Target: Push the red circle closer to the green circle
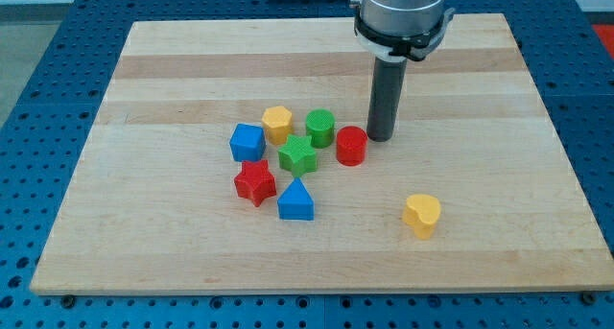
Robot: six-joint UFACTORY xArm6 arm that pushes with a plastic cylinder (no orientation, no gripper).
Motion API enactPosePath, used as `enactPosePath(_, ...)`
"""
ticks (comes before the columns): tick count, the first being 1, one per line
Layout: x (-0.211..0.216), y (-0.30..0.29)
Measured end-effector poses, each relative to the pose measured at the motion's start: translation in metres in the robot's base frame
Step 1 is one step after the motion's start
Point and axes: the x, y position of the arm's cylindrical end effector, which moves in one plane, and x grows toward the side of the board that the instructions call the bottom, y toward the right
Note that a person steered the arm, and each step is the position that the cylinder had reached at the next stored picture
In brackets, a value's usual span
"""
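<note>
There are no jaws on this rig to open or close, so nothing is gripped; I work only with the dark rod, and my tip (380, 137) rests on the counter (173, 60) just beside the red circle (351, 146), on its right and slightly toward the view's top. Whether the tip actually touches the block I cannot tell; the gap, if any, is very small.

The red circle sits near the green circle (320, 128), which lies to its left and a little toward the view's top, with a narrow strip of wood showing between them. I judge the task to be in its pushing step, with the tip placed behind the block and only a short closing distance left.

The next move calls for a short, slow slide toward the view's left. Since the tip sits a little high on the block, I would watch that the push does not steer the red circle downward into the green star (297, 156), which sits just beside it on the lower left.

Further out, the yellow hexagon (277, 124), blue cube (247, 142), red star (254, 182) and blue triangle (295, 201) cluster on the left, and a yellow heart (422, 215) lies well apart at lower right.
</note>
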Motion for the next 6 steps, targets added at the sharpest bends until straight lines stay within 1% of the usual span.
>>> enactPosePath(3, 0.010, -0.003)
enactPosePath(5, 0.014, -0.018)
enactPosePath(6, 0.014, -0.012)
